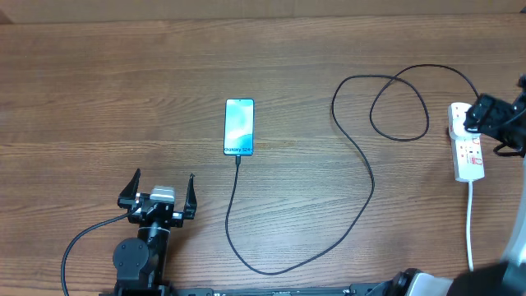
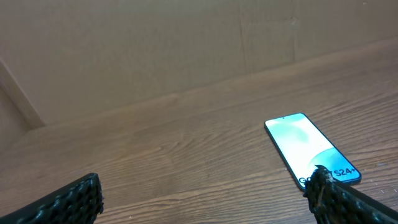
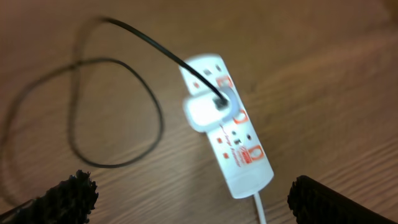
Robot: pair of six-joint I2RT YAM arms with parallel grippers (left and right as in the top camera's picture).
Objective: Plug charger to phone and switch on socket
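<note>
The phone (image 1: pixel 239 126) lies flat mid-table with its blue-teal screen up; it also shows in the left wrist view (image 2: pixel 311 149). The black charger cable (image 1: pixel 362 164) runs from the phone's near end, where its tip touches the phone, loops across the table and reaches the white socket strip (image 1: pixel 468 152) at the right edge. In the right wrist view the cable (image 3: pixel 118 74) enters a white adapter (image 3: pixel 205 112) seated in the socket (image 3: pixel 239 143). My left gripper (image 1: pixel 163 191) is open and empty, near and left of the phone. My right gripper (image 1: pixel 493 123) is open above the socket.
The socket's white cord (image 1: pixel 470 222) runs toward the table's near edge. A plain wall or board (image 2: pixel 155 43) stands behind the table's far edge. The wooden tabletop (image 1: pixel 99 99) stretches left of the phone.
</note>
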